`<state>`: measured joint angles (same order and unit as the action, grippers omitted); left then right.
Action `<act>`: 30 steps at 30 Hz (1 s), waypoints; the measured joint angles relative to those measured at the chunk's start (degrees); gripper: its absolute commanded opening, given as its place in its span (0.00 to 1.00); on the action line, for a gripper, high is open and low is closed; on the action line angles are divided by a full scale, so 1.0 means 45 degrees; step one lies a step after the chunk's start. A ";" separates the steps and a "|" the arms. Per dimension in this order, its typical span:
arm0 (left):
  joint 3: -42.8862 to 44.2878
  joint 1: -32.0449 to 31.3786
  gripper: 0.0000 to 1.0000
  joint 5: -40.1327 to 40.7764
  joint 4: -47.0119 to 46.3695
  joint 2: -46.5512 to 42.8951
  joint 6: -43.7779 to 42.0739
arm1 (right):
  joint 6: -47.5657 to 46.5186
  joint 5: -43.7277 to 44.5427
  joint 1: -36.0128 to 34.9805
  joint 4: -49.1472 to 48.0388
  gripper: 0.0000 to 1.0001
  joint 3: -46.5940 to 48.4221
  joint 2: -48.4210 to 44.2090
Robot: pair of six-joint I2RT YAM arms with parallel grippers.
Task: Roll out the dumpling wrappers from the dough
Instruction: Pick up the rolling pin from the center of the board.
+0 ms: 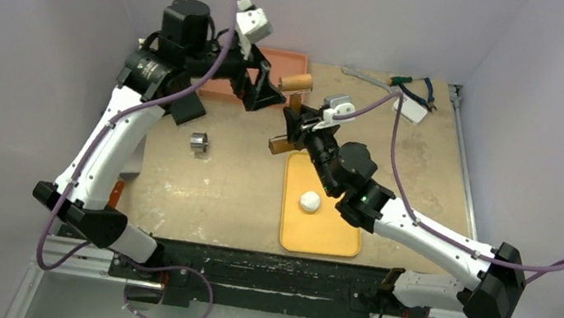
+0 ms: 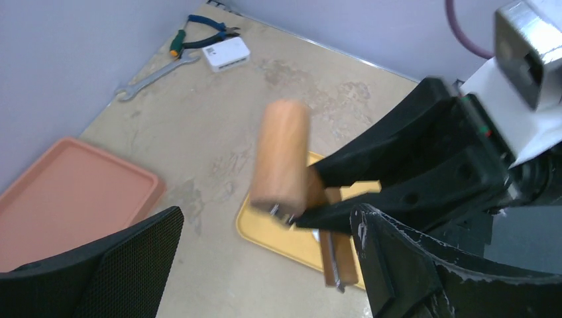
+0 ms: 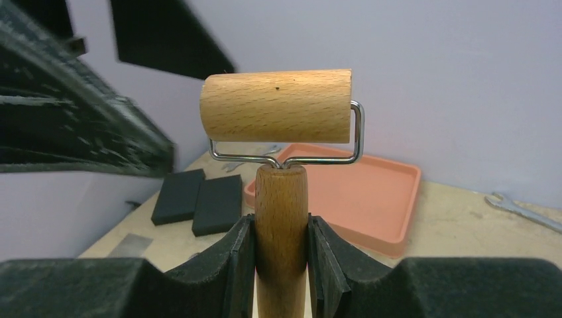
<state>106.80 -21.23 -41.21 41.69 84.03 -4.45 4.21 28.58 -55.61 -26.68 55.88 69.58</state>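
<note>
My right gripper (image 1: 298,125) is shut on the handle (image 3: 281,218) of a wooden rolling pin. It holds the pin's roller (image 1: 299,84) raised beyond the far end of the yellow tray (image 1: 330,236). The roller (image 3: 277,106) points up in the right wrist view. A white dough ball (image 1: 309,202) lies on the yellow tray, below the right arm. No flat dumpling wrappers show. My left gripper (image 1: 263,90) is open and empty, just left of the roller (image 2: 281,162). A metal ring cutter (image 1: 198,142) stands on the table at the left.
A pink tray (image 1: 279,65) sits at the back, partly behind the left gripper. A wrench (image 1: 364,75), pliers (image 1: 416,85) and a white box (image 1: 411,107) lie at the back right. Two black pads (image 3: 197,200) lie near the pink tray (image 3: 361,192).
</note>
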 measured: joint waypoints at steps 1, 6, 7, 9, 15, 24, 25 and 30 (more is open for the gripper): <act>0.0321 -0.0534 0.99 0.0345 0.0199 0.0136 -0.0170 | -0.0219 -0.0068 -0.0107 -0.0078 0.00 0.0000 0.0092; 0.0627 -0.1855 0.82 0.1511 0.0971 0.0651 -0.0738 | -0.0811 -0.0466 -0.0355 -0.0209 0.00 -0.0005 0.0359; 0.0627 -0.1870 0.76 0.1695 0.1069 0.0743 -0.0826 | -0.0855 -0.0529 -0.0355 -0.0214 0.00 0.0000 0.0359; 0.0627 -0.1870 0.67 0.2137 0.1321 0.0971 -0.1035 | -0.0942 -0.0588 -0.0355 -0.0228 0.00 -0.0005 0.0359; 0.0622 -0.2001 0.24 0.1948 0.1802 0.1112 -0.1224 | -0.1069 -0.0767 -0.0325 -0.0107 0.00 -0.0029 0.0476; 0.0049 -0.2045 0.00 0.1447 0.2050 0.0947 -0.1282 | -0.1137 -0.1370 -0.0282 -0.0291 0.00 -0.0325 0.0651; -0.0219 -0.2045 0.00 0.1457 0.1909 0.0874 -0.1297 | -0.1127 -0.1413 -0.0282 -0.0272 0.00 -0.0437 0.0651; -0.2001 -0.2307 0.00 0.1758 0.1117 0.0578 -0.1705 | -0.0889 -0.1666 -0.0238 0.0729 0.05 -0.0879 0.0651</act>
<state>97.80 -31.62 -33.30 46.72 86.63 -12.12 0.21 21.08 -56.69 -23.40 51.92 72.51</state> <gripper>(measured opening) 0.320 0.358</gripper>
